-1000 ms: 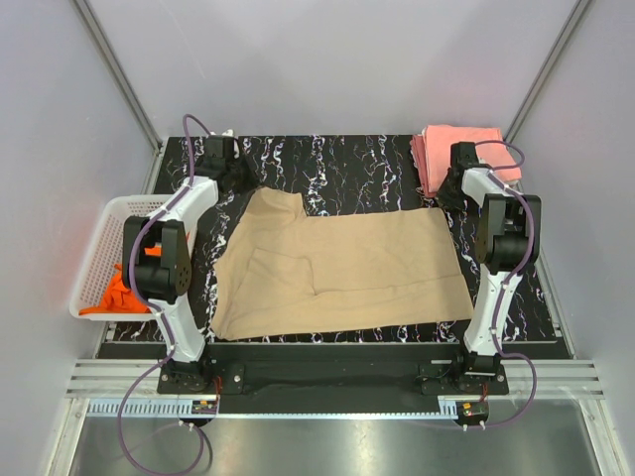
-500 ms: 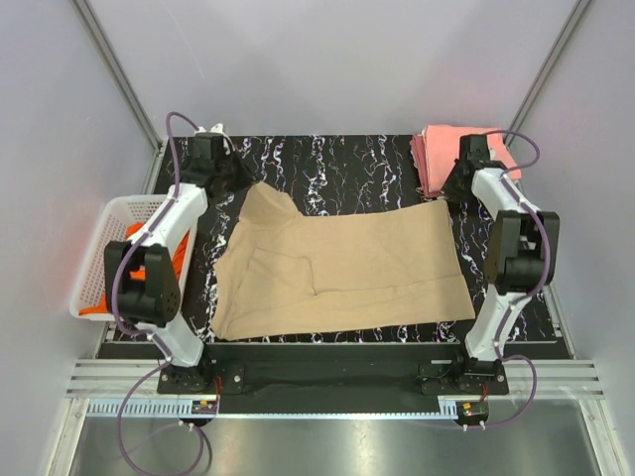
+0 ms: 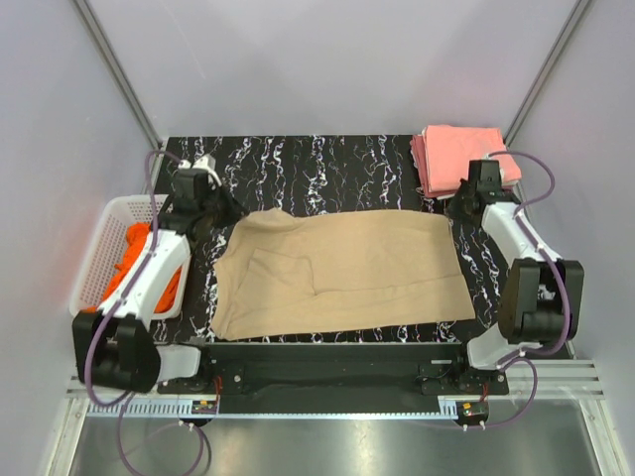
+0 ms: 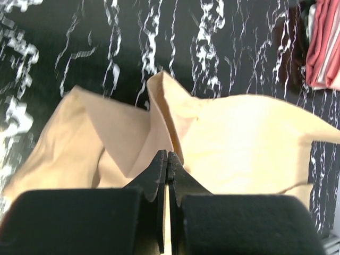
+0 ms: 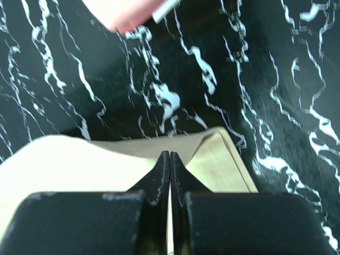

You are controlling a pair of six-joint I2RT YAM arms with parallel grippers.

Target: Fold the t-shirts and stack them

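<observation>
Tan t-shirt (image 3: 347,273) lies long axis left-right on worktop (image 3: 327,169). Left gripper (image 4: 168,159) and right gripper (image 5: 169,159) each pinch its far edge.

A tan t-shirt (image 3: 342,273) lay spread across the middle of the black marbled table (image 3: 337,169), its far left corner rumpled. An orange t-shirt (image 3: 131,243) sat crumpled in the white basket (image 3: 94,248). Folded salmon-pink t-shirts (image 3: 461,154) were stacked at the far right corner.

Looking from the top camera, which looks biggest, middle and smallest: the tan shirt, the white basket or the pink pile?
1. tan t-shirt
2. white basket, partly under an arm
3. pink t-shirt stack
</observation>
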